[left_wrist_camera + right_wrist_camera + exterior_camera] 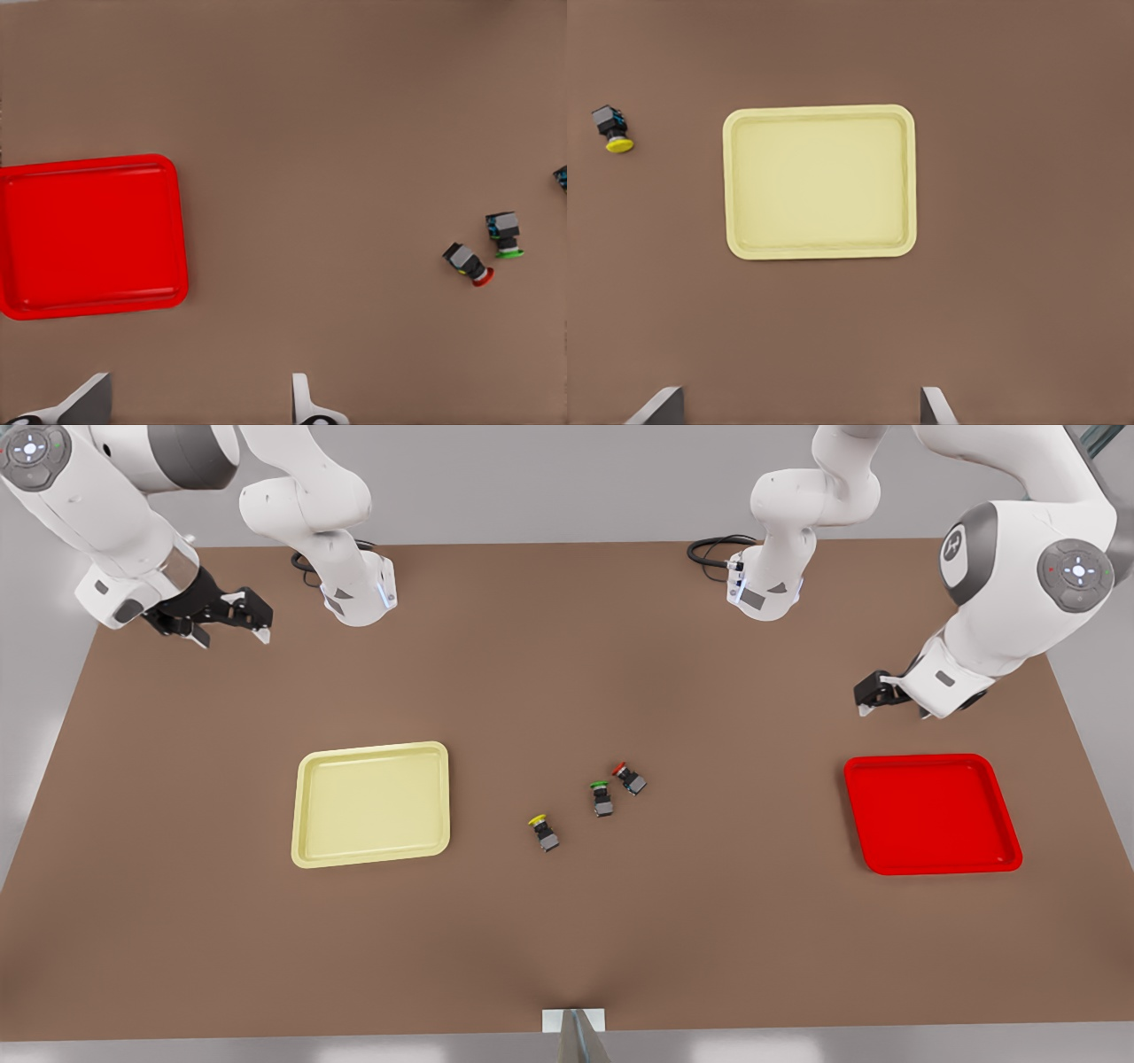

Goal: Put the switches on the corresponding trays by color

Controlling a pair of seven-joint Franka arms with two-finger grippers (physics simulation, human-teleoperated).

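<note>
Wide brown matte table (567, 921), plain and evenly lit. Pale grey floor around every edge, brighter patches along the near side. Small white bracket with a grey post (574, 1033) at the near edge, centre. Black cables (713, 549) at the far edge.

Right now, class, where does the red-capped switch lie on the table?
In the front view, the red-capped switch lies on the brown table near the centre, just right of the green-capped switch, with the red tray farther right.

Bright, even light (soft shadows), no glare.
</note>
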